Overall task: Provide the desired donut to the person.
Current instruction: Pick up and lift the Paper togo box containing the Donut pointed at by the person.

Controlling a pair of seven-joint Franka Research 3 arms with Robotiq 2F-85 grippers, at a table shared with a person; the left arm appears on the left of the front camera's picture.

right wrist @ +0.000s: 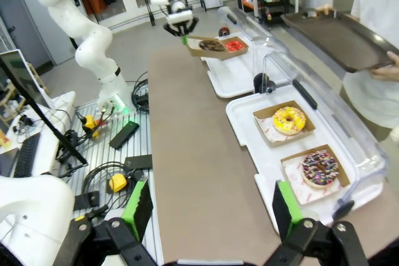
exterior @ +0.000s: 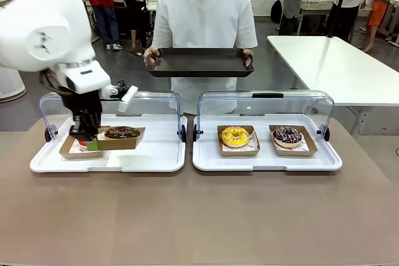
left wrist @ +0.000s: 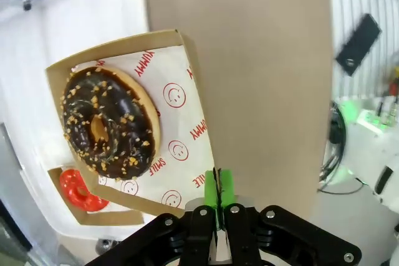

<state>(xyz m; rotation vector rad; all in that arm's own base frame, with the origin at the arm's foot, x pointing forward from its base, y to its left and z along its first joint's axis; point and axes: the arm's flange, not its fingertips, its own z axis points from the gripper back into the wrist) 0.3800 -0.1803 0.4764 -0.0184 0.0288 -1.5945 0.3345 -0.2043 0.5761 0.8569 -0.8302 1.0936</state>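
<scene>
Chocolate nut donut [left wrist: 109,123] in cardboard boat [left wrist: 112,45], just ahead of left gripper [left wrist: 218,200], pads pressed together on the boat's near rim (left wrist view adds a red donut [left wrist: 78,189] tucked beside). Beyond, person [exterior: 204,17] holding dark tray [exterior: 199,62]. Right gripper [right wrist: 213,207] spread wide, holding nothing.

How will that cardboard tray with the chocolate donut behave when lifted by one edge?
Probably light but bendy: the left hand pinches one thin wall of the cardboard tray. It may tilt, since the chocolate donut sits away from the grip.

Front faces person [exterior: 204,17]; wrist views share chocolate donut [left wrist: 109,123], left wrist close.
</scene>
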